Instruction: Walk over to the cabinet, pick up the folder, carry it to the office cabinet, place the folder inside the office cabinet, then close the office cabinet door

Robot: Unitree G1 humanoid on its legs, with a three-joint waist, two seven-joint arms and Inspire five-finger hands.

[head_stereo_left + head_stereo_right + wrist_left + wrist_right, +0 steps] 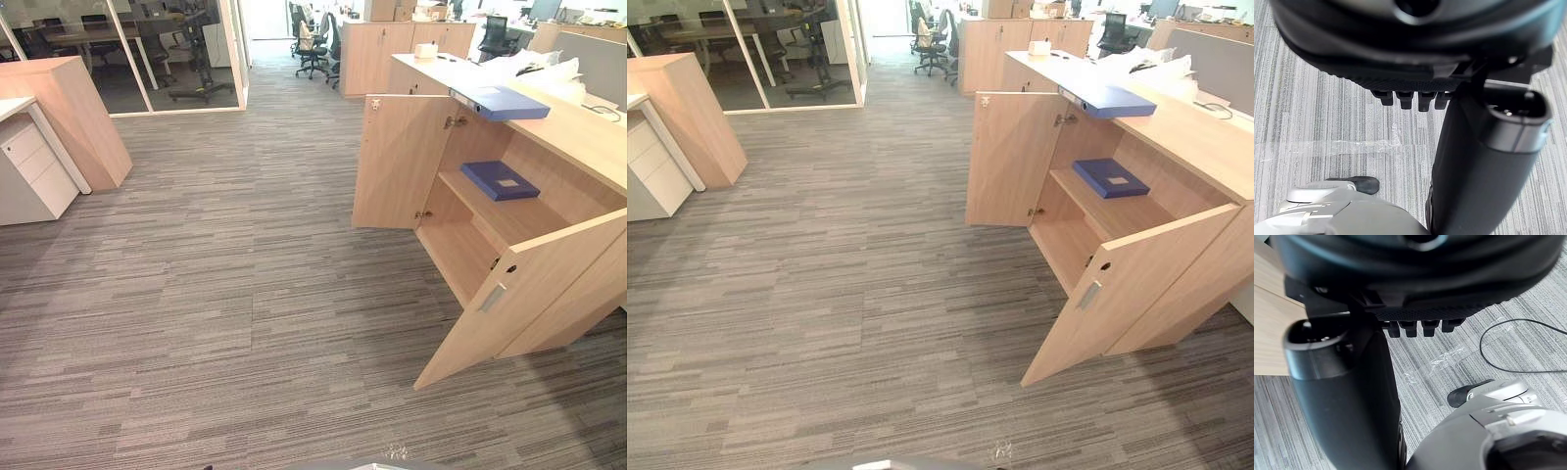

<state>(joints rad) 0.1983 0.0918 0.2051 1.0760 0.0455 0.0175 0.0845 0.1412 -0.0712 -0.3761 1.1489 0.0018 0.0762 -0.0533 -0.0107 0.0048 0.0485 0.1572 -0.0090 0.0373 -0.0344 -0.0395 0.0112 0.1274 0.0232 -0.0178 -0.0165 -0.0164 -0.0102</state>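
1. Left hand (1410, 54) hangs over the grey striped carpet (216, 294), fingers (1408, 99) loose and straight, holding nothing.
2. Right hand (1415, 279) is the same: fingers relaxed, empty, carpet below.
3. The dark blue flat folder (500, 180) lies flat on the shelf (514, 223) inside the light wooden cabinet (578, 137), right side of the frame in the head views. Both doors are swung open.
4. A thicker, lighter-blue box file (505, 101) lies on the cabinet top, right above that shelf, near the front edge.
5. I can't tell which of the two is the task's folder. One is already inside, so maybe only the doors remain.
6. My read on the flat folder: light, stiff board, with a smooth cover that is likely slippery. It sits flush on the shelf, so fingers can't get under it.
7. I'd drag it to the shelf's front edge and pinch the overhanging long side, thumb on top and fingers beneath.
8. The box file looks bulkier, and heavier if filled. I'd clamp it across the spine end.
9. The near door (519, 304) juts out at lower right, so I'd keep the arm clear of it.
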